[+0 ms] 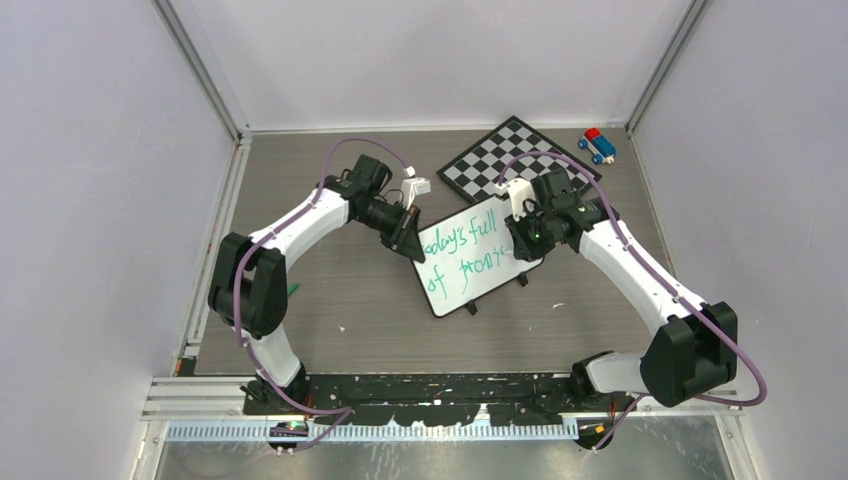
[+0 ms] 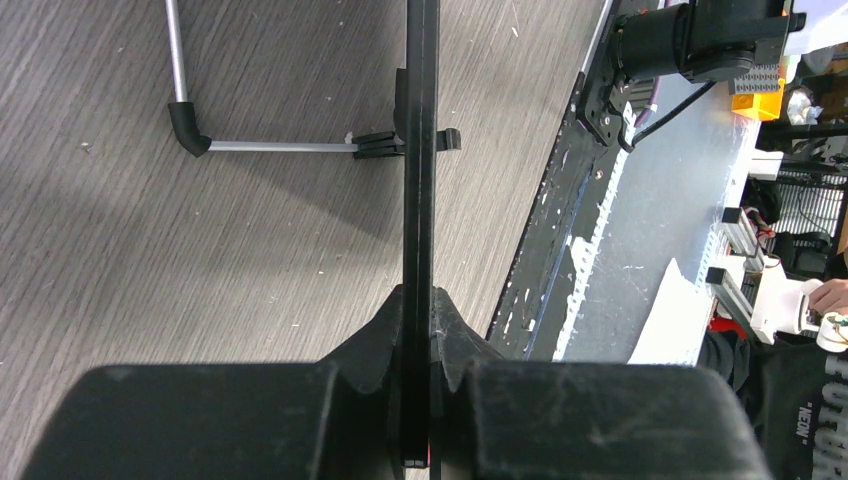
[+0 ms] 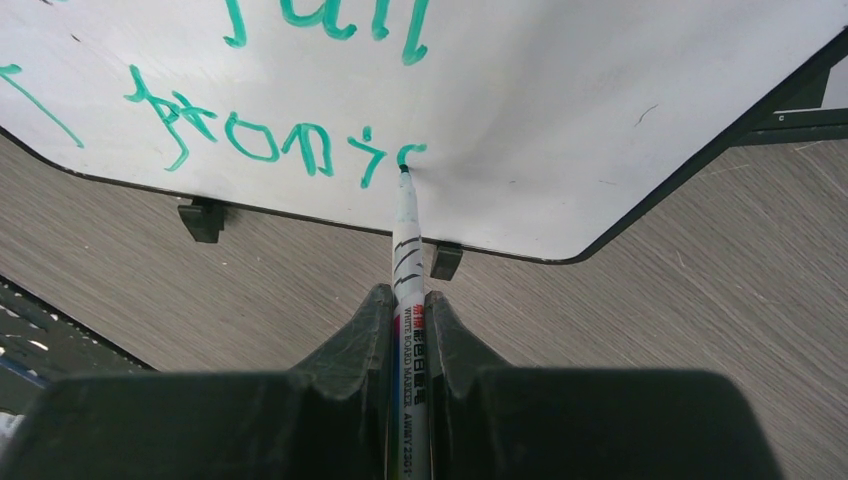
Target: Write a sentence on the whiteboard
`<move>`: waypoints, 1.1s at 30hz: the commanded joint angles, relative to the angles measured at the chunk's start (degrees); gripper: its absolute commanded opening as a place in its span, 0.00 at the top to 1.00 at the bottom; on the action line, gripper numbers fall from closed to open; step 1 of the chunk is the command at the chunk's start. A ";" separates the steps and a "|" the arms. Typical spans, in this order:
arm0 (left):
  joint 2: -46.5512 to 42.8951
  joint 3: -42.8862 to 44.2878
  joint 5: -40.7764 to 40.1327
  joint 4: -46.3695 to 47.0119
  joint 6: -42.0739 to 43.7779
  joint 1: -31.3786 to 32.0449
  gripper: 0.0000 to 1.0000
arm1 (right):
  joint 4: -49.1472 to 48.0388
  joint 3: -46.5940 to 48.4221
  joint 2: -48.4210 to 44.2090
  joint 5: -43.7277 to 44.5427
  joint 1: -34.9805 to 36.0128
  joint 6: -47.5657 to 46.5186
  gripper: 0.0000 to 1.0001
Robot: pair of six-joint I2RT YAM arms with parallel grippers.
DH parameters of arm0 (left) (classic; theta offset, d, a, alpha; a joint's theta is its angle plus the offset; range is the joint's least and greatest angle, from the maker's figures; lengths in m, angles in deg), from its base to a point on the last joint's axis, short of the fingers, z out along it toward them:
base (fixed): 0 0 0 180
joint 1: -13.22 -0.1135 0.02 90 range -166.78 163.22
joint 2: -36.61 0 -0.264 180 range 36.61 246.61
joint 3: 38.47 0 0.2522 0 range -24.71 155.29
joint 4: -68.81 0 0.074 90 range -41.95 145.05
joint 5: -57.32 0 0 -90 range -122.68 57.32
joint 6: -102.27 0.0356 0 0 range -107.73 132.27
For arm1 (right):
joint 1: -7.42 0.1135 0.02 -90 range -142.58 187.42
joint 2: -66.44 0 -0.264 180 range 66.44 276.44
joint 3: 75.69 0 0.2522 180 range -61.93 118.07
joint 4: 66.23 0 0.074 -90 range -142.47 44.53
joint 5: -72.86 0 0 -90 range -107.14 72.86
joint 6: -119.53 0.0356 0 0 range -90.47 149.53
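The whiteboard [image 1: 478, 262] lies tilted at mid-table, with the sentence [image 1: 462, 255] in green on it in two lines; the lower line reads up to "promi" plus the start of one more letter [image 3: 410, 150]. My left gripper [image 1: 412, 243] is shut on the whiteboard's left edge [image 2: 421, 150], seen edge-on as a thin dark strip between the fingers. At the board's right side, my right gripper [image 1: 520, 240] is shut on a white whiteboard marker [image 3: 409, 260]. Its tip [image 3: 403, 169] touches the whiteboard [image 3: 520, 110] at the end of the lower line.
A checkered chessboard [image 1: 515, 160] lies behind the whiteboard, partly under the right arm. A small red and blue toy [image 1: 597, 145] sits at the back right corner. The whiteboard's wire stand [image 2: 190, 125] rests on the table. A black rail [image 1: 430, 385] borders the near edge.
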State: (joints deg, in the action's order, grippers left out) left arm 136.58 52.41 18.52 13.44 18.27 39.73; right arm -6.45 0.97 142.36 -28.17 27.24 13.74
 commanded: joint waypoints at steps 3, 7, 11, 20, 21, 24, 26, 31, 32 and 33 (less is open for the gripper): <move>0.85 0.49 -2.86 0.06 0.70 0.04 1.00 | -2.10 -0.40 -0.63 4.09 0.19 -1.24 1.00; 0.82 0.59 -2.86 0.06 0.70 0.11 1.00 | -2.08 -0.69 -0.53 4.56 0.22 -1.08 1.00; 0.67 0.49 -2.86 -0.03 0.76 0.09 1.00 | -1.32 -1.54 -0.26 3.37 0.28 -1.08 1.00; 0.85 0.63 -2.78 0.02 0.72 0.07 1.00 | 0.01 -0.76 0.13 -1.60 1.08 -0.64 1.00; 0.85 0.54 -2.82 -0.03 0.69 0.10 1.00 | 0.26 -0.45 0.11 -1.91 1.10 -0.63 1.00; 0.76 0.50 -2.79 0.01 0.68 0.12 1.00 | 0.72 0.24 -0.55 -2.11 1.02 -0.96 1.00; 0.68 0.49 -2.77 -0.04 0.66 0.09 1.00 | 1.04 0.41 -1.32 -2.16 0.85 -1.07 1.00; 0.41 0.40 -2.70 -0.06 0.77 0.05 1.00 | 1.53 0.62 -2.93 -2.03 -1.12 -1.67 1.00; 0.34 0.35 -2.69 -0.11 0.78 0.06 1.00 | 1.55 0.78 -2.93 -1.85 -1.65 -1.76 1.00; 0.32 0.31 -2.68 -0.11 0.77 0.04 1.00 | 1.49 0.89 -2.98 -1.40 -1.94 -1.93 1.00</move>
State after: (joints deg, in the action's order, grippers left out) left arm 136.58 52.41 18.54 13.44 18.47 39.73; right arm -4.92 -0.96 141.98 -29.41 26.97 12.97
